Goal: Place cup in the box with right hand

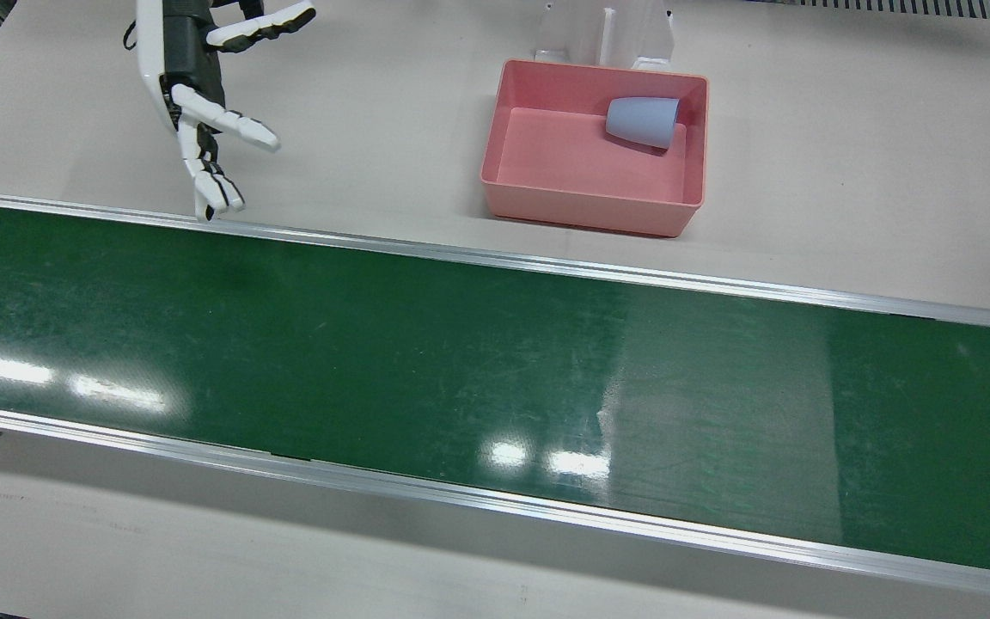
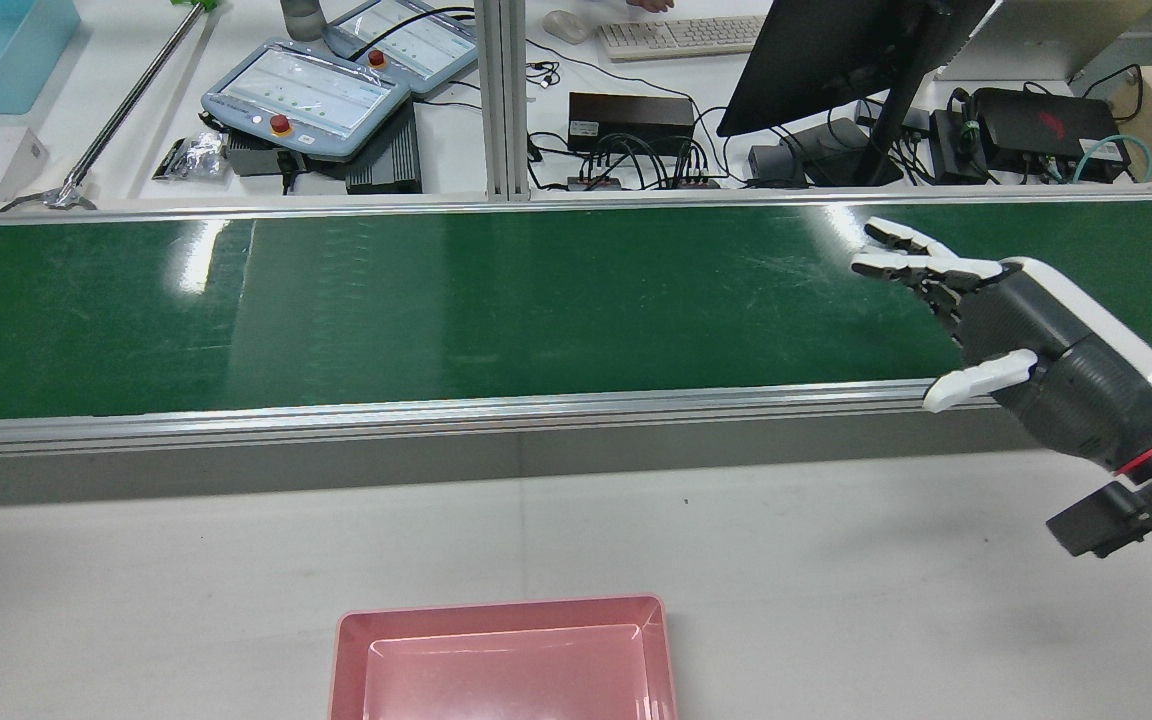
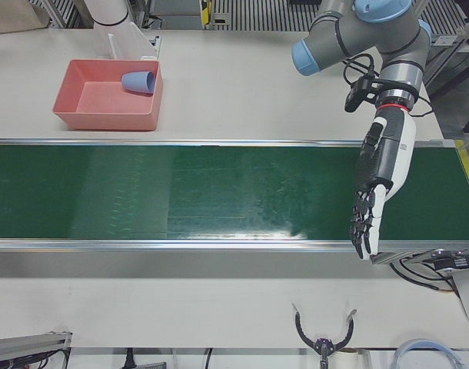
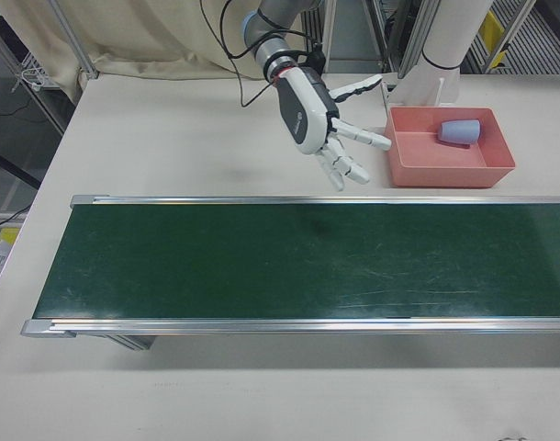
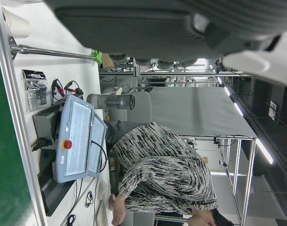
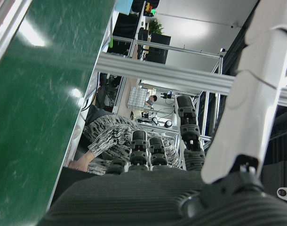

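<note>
Blue cup (image 1: 643,121) lying on its side in pink box (image 1: 585,217), at box's 1 o'clock corner, right hand (image 1: 194,86) fingers spread, empty, over surface (image 1: 375,129) at box's 9 o'clock, left hand (image 3: 379,181) fingers apart, empty, over green belt (image 1: 426,361).
</note>
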